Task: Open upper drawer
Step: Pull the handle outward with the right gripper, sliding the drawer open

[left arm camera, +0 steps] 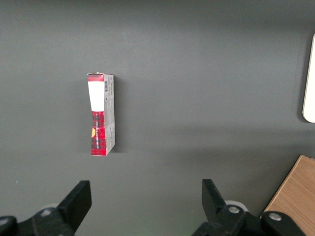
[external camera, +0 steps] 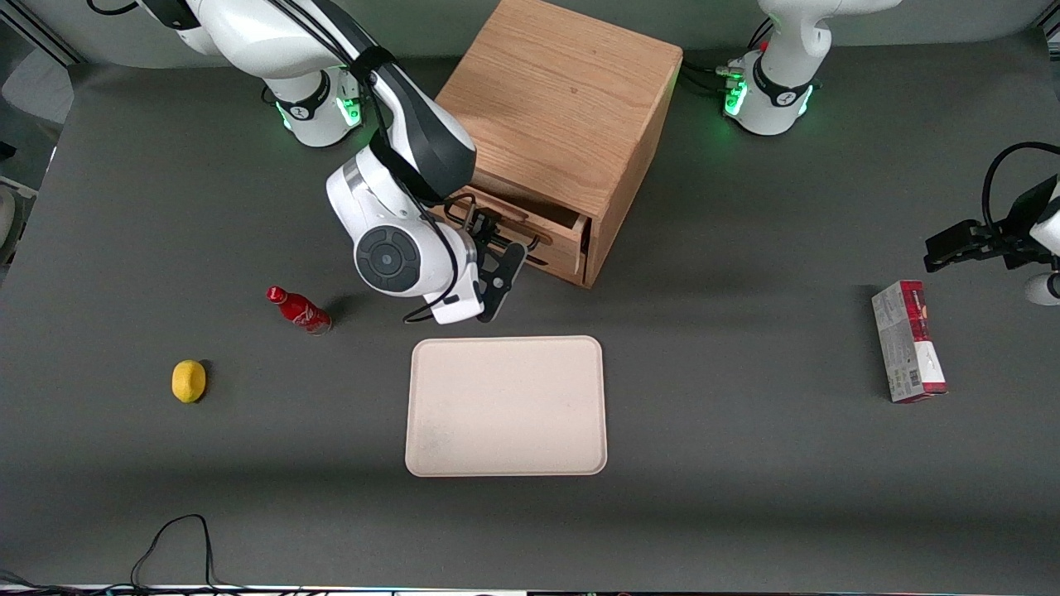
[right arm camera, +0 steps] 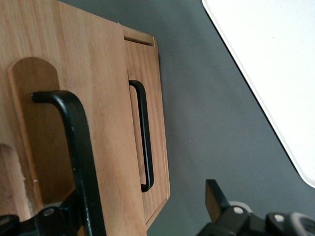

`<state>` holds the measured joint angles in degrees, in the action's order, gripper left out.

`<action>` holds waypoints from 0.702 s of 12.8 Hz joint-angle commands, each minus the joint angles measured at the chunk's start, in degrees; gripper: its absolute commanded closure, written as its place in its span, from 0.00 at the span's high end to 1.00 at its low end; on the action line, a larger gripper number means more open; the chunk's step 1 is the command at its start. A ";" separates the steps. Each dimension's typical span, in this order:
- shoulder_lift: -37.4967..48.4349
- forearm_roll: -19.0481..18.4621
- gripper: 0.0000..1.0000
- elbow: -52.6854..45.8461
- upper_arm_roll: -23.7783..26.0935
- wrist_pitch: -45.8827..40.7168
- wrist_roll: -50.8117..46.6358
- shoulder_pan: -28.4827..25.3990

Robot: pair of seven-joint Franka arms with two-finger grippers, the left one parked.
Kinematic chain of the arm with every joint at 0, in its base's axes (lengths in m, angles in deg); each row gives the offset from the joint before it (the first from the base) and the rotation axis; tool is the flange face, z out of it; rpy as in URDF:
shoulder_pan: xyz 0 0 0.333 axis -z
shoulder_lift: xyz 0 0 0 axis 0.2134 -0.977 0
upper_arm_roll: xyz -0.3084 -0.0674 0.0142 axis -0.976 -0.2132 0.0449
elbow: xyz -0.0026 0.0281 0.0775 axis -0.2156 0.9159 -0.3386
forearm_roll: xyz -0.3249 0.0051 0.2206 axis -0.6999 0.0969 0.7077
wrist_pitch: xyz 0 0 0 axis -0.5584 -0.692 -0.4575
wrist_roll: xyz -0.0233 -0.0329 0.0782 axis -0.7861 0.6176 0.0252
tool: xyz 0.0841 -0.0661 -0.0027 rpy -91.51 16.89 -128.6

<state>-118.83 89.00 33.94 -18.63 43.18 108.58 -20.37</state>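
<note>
Your tool (external camera: 497, 269) hangs open, holding nothing, straddling the upper drawer (external camera: 530, 236) handle (right arm camera: 74, 147), which runs crosswise between its fingers.

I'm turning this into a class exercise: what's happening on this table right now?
The right arm's tool is at the front of the wooden cabinet, its fingers open around the black handle of the upper drawer. That drawer already stands pulled partway out. An empty tray lies nearer the front camera.

Matt oak-grain upper drawer (external camera: 542, 234), black wire handle (right arm camera: 74, 147)
</note>
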 commanded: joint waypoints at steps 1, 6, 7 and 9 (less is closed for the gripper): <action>-1.03 1.00 1.00 -0.97 -0.39 -0.51 1.49 0.17; -1.91 -1.54 1.00 -2.29 -1.27 0.10 0.87 0.35; -2.00 -2.77 1.00 -2.38 -1.27 0.19 0.87 0.35; -2.00 -4.89 1.00 -2.64 -1.27 0.98 1.04 0.35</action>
<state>-119.54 86.37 33.22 -19.68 43.86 108.59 -19.96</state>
